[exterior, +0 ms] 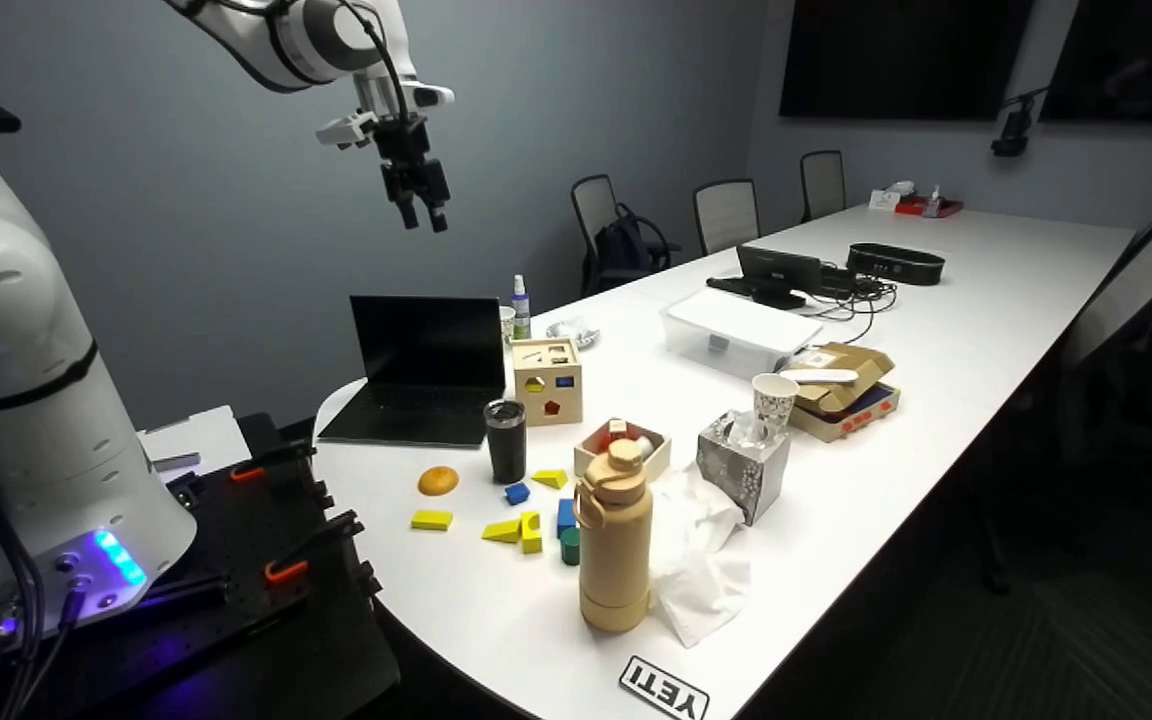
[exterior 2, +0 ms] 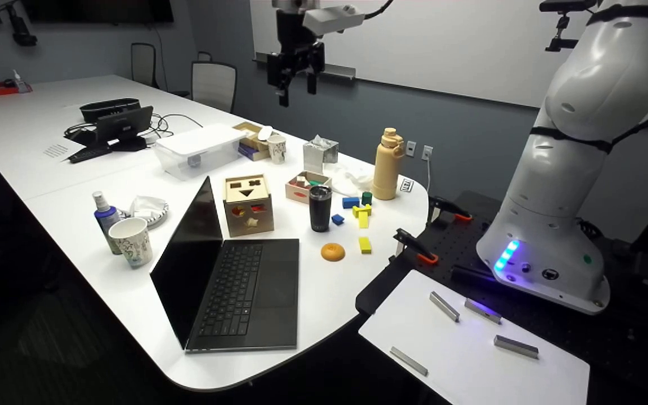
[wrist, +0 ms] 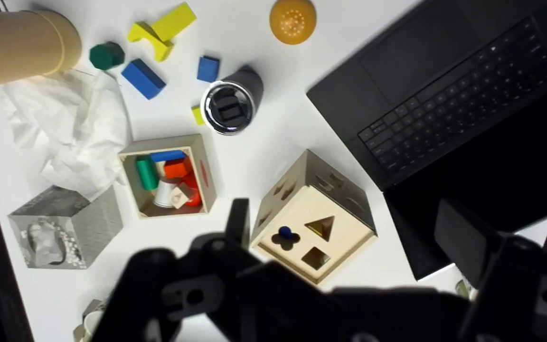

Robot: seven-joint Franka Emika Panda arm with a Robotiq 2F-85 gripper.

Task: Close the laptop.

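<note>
The black laptop (exterior: 428,345) stands open at the table's end, its dark lid raised and leaning a little back from the keyboard. It also shows open in an exterior view (exterior 2: 245,292) from the side and in the wrist view (wrist: 439,99) at upper right, with part of the lid out of frame. My gripper (exterior: 424,220) is high in the air above the table, pointing down, apart from the laptop. It also shows in an exterior view (exterior 2: 298,95). In the wrist view the gripper (wrist: 344,216) has its fingers wide apart, with nothing held between them.
A wooden shape box (exterior 2: 248,219) stands close beside the laptop. A black tumbler (exterior: 507,445), an orange bun-like piece (exterior 2: 333,252) and several blocks lie near its front. A spray bottle (exterior 2: 107,219) and paper cup (exterior 2: 131,242) stand behind the lid. A tall tan bottle (exterior: 616,545) stands farther off.
</note>
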